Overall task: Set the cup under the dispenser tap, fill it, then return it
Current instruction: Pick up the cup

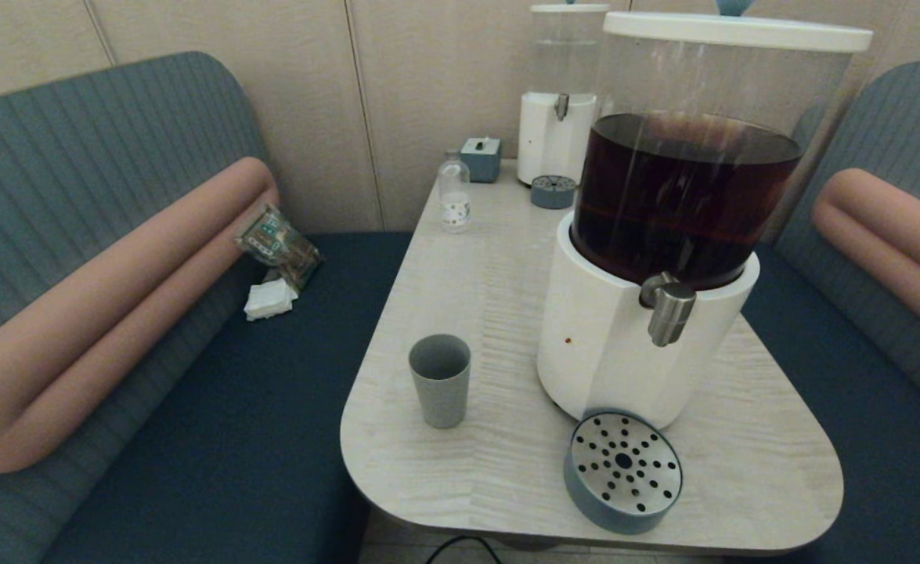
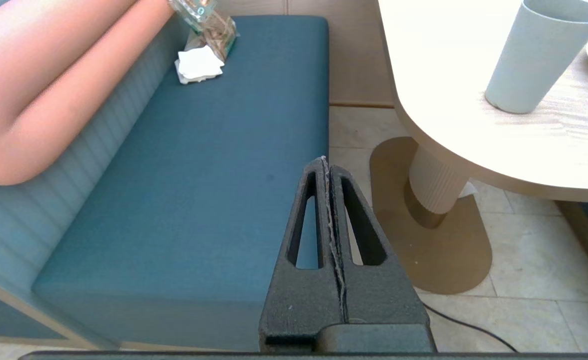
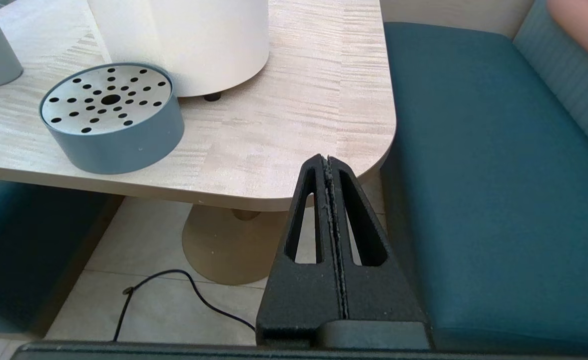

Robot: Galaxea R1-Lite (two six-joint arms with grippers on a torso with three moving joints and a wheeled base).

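The grey-blue cup (image 1: 439, 379) stands upright and empty on the table's near left part, to the left of the big dispenser (image 1: 647, 258) with dark brown liquid. Its brushed-steel tap (image 1: 669, 309) juts out above a round perforated drip tray (image 1: 622, 471) at the table's front edge. In the left wrist view the cup (image 2: 539, 55) is up on the table, well away from my left gripper (image 2: 327, 162), which hangs shut and empty below table height beside the bench. My right gripper (image 3: 327, 160) is shut and empty too, low by the table's near right corner.
A smaller white dispenser (image 1: 560, 102) with clear liquid, its drip tray (image 1: 553, 191), a small clear bottle (image 1: 453, 192) and a blue box (image 1: 481, 159) stand at the table's far end. Benches (image 1: 217, 439) flank the table; a snack packet (image 1: 278, 244) and napkin lie on the left one.
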